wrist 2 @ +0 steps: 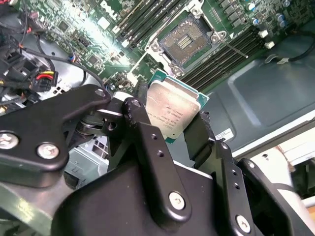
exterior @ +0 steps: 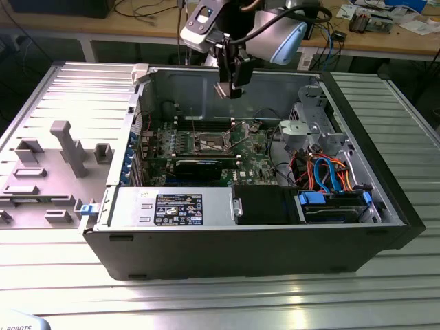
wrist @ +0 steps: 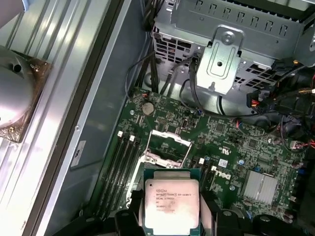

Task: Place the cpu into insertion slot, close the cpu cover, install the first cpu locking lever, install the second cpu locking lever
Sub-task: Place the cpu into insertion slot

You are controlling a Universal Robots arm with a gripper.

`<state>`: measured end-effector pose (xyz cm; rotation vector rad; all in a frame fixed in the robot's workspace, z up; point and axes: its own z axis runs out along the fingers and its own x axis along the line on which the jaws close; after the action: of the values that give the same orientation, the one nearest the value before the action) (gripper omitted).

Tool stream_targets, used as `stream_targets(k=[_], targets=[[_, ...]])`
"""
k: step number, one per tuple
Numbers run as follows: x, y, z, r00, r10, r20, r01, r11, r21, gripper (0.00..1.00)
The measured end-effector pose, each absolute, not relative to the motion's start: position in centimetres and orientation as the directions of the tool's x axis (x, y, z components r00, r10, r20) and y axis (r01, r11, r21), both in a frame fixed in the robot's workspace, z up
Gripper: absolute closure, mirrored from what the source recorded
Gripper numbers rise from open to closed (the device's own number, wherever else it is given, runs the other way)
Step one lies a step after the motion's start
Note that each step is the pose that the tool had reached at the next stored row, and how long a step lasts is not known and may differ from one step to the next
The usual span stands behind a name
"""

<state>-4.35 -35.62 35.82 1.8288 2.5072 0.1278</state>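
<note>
1. The black two-fingered gripper (exterior: pixel 229 88) hangs high over the open black computer case (exterior: pixel 227 256), above its far wall in the exterior view.
2. The fingers (wrist 2: pixel 140 123) are closed partway, clamping two opposite edges of the small flat square cpu with the silvery-grey metal top (wrist 2: pixel 173 110). In both wrist views the chip sits squarely between them, its metal face turned towards the cameras.
3. The cpu is clear of the board, touching nothing but the fingers.
4. The insertion slot (wrist: pixel 167 147), a small square socket with a dark centre and silvery rim, lies on the green motherboard (wrist: pixel 231 147) down in the case. It holds no chip.
5. The key relation: in the first wrist view the slot sits just beyond the cpu's leading edge, well below it. In the exterior view the slot (exterior: pixel 212 143) is lower than the gripper and nearer the camera.
6. The chip's edges run roughly parallel to the socket's rim in the first wrist view, so I judge little rotation is needed.
7. Long narrow dark memory slots (wrist: pixel 123 164) flank the socket and run along the same line.
8. Whether the thin silvery cpu cover stands raised I cannot tell for sure.
</note>
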Motion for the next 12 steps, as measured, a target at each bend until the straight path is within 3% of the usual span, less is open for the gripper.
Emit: stream_targets(k=[12], targets=[[-4.35, -35.62, 35.52, -0.243, 0.97, 0.02, 0.967, 0.241, 0.085, 0.46]])
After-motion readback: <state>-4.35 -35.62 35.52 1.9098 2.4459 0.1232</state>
